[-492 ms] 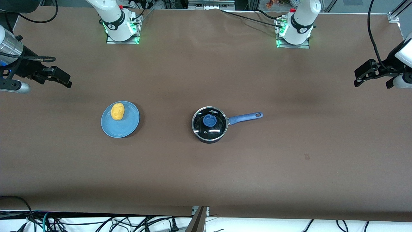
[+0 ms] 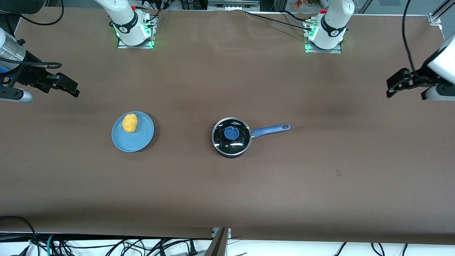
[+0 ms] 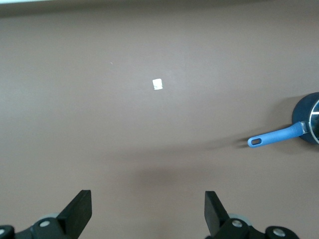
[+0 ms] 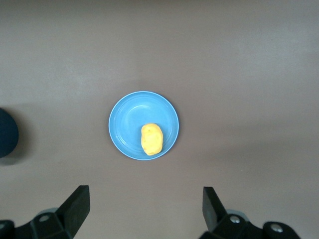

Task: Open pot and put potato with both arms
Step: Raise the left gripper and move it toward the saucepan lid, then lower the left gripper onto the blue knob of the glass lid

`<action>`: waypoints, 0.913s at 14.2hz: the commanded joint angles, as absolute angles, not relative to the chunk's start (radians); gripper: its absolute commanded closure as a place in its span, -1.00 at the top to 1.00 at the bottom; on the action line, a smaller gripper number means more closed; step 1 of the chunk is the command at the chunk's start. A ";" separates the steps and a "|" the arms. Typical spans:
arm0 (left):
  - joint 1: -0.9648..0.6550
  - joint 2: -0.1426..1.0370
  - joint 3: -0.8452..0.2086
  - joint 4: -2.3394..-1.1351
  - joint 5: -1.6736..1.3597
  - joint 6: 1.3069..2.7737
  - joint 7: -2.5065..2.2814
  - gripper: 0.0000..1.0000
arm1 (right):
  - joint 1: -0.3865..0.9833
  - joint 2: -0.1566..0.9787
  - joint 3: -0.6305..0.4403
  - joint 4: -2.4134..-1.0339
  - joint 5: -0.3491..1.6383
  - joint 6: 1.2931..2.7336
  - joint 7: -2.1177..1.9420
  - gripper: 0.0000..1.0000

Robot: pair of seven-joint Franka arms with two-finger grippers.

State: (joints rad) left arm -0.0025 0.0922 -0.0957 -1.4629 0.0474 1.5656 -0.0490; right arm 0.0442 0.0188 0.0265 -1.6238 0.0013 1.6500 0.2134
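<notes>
The black pot (image 2: 231,138) stands mid-table with its glass lid (image 2: 237,126) and blue knob (image 2: 231,132) on, and its blue handle (image 2: 272,129) points toward the left arm's end. The yellow potato (image 2: 129,122) lies on a blue plate (image 2: 137,141) toward the right arm's end. My left gripper (image 2: 389,87) hangs open and empty above the table at the left arm's end; its wrist view shows the gripper (image 3: 147,211), the pot's edge (image 3: 310,119) and the handle (image 3: 274,137). My right gripper (image 2: 74,89) hangs open and empty above the right arm's end; its wrist view shows the gripper (image 4: 144,206), the potato (image 4: 152,139) and the plate (image 4: 129,119).
The brown table (image 2: 227,185) carries a small mark (image 2: 339,172) nearer to the front camera than the pot's handle; it shows white in the left wrist view (image 3: 157,84). Cables lie along the table's front edge. The arm bases (image 2: 133,32) stand along the top of the front view.
My left gripper has shifted a little toward the middle of the table. The right arm, pot, lid and potato have not moved.
</notes>
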 commanded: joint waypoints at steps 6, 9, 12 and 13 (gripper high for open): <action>-0.205 0.276 -0.092 -1.308 0.051 1.551 -0.388 1.00 | 0.043 0.018 0.028 -1.608 0.012 1.625 0.204 0.99; -0.297 0.333 -0.092 -1.308 0.051 1.568 -0.501 1.00 | 0.043 0.018 0.028 -1.606 0.011 1.626 0.202 0.99; -0.360 0.394 -0.092 -1.308 0.046 1.652 -0.630 1.00 | 0.043 0.018 0.028 -1.608 0.012 1.624 0.210 0.99; -0.388 0.417 -0.092 -1.308 0.040 1.679 -0.673 1.00 | 0.043 0.018 0.028 -1.608 0.012 1.624 0.210 0.99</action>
